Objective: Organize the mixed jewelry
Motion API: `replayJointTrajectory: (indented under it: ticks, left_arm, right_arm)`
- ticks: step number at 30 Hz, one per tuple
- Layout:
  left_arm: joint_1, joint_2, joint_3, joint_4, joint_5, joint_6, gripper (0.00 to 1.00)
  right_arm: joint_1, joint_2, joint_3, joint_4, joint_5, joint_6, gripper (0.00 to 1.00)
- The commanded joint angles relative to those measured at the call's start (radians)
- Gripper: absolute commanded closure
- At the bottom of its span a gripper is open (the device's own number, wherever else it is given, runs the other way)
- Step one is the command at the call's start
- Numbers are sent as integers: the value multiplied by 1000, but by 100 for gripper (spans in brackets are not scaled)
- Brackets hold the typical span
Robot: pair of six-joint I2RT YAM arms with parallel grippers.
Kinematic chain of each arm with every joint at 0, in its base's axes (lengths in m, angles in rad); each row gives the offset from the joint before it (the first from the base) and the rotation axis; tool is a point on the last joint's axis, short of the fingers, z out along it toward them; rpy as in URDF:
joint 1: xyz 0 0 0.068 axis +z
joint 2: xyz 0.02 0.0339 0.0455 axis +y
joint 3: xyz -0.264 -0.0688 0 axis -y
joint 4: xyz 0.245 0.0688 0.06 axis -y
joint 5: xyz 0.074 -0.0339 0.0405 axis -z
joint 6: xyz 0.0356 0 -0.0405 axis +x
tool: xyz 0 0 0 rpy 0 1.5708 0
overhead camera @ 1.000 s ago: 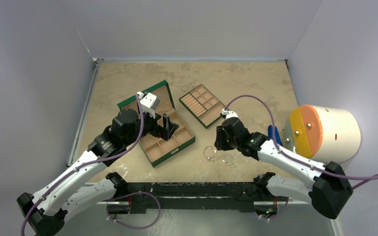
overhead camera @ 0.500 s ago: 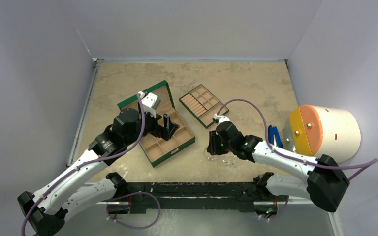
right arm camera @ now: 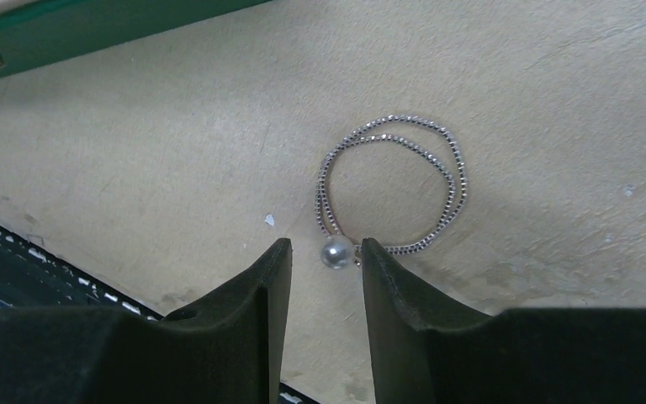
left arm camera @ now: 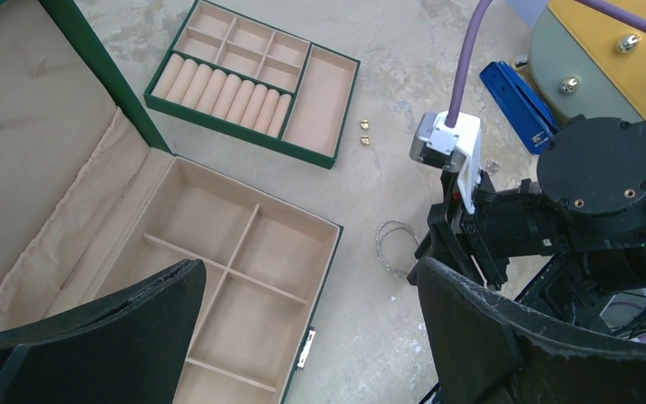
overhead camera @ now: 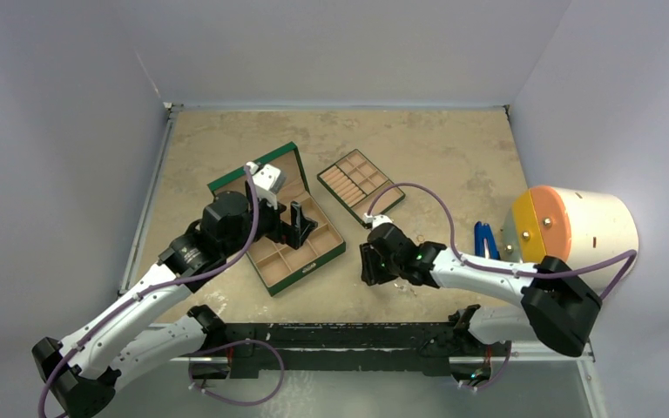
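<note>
Grey walls close in a mottled beige worktop. My left pincer hangs with jaws wide apart over the open green jewelry box; a compartment tray lies just beside it. Right of the box, the silvery double-loop chain hoop lies flat. Its pearl bead points toward the near edge and sits between my right pincer's parted fingertips.

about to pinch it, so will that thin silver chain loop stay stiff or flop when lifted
Probably floppy: the chain loop looks like fine links lying in two loose coils, so it would likely dangle. Likely very light, being so thin. Its round bead, between the jaws of the open right gripper, might slip or roll out.
</note>
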Motion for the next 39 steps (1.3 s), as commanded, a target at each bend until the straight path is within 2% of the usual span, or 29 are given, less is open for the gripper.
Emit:
replayJointTrajectory:
  ticks: [1,21,27,39]
  left_arm:
    - [-2,3,47,26,0,-2,3]
    - [-2,9,49,23,5,-5,2]
    - [-2,7,51,20,5,-5,2]
    - [-2,6,51,19,5,-3,1]
  right_arm:
    - [37,15,22,24,44,-20,60]
    - [129,45,80,-48,228,-4,61]
    - [135,58,95,-39,246,-28,57]
    - [141,94,86,-16,239,-29,59]
